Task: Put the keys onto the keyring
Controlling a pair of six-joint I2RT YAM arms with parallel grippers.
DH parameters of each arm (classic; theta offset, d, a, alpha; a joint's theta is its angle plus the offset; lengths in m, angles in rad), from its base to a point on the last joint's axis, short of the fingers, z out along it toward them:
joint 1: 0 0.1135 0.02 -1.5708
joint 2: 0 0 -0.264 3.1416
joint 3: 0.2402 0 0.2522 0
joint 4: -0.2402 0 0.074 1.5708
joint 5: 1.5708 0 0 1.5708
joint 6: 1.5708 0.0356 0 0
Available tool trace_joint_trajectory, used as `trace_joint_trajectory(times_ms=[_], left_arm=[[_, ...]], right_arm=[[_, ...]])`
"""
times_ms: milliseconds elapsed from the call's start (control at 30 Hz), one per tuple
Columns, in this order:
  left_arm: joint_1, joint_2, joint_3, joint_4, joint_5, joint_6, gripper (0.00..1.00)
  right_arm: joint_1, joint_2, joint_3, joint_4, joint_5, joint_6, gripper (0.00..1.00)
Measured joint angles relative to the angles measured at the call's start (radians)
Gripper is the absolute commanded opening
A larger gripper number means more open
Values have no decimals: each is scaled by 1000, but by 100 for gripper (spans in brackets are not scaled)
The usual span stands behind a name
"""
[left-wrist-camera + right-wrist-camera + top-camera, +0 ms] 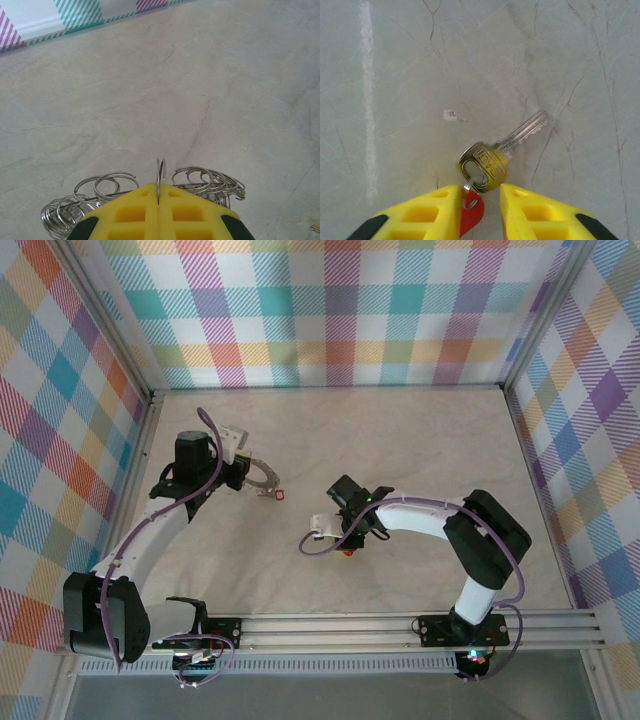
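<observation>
The keyring is a silvery ring fringed with small wire loops. My left gripper is shut on one upright loop of it, and more loops spread to either side of the yellow fingers. In the top view the left gripper holds the ring out to its right, with a red-headed key at the ring's lower right edge. My right gripper stands open over another key lying flat on the table. Its metal shaft points up and right, and its red tag lies between the fingers. That key's red tag shows just below the right gripper.
The beige marbled tabletop stretches around both arms. Checked walls close it in at the back and sides. An aluminium rail runs along the near edge.
</observation>
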Motion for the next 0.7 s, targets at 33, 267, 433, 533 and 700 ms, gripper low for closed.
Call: trace_joint_trajectory(times_ms=[33, 267, 433, 533, 700], left_arm=[[-2, 0, 0, -3, -1, 2, 0], [-23, 0, 0, -19, -8, 21, 0], [-28, 0, 0, -20, -15, 24, 0], [-31, 0, 0, -20, -20, 24, 0], [-43, 0, 0, -21, -26, 32, 0]], right_arm=[[0, 2, 0, 0, 0, 0, 22], [-2, 10, 0, -2, 3, 1, 25], [-3, 10, 0, -4, 3, 9, 14], [-5, 10, 0, -6, 3, 14, 14], [-11, 10, 2, -7, 6, 27, 2]])
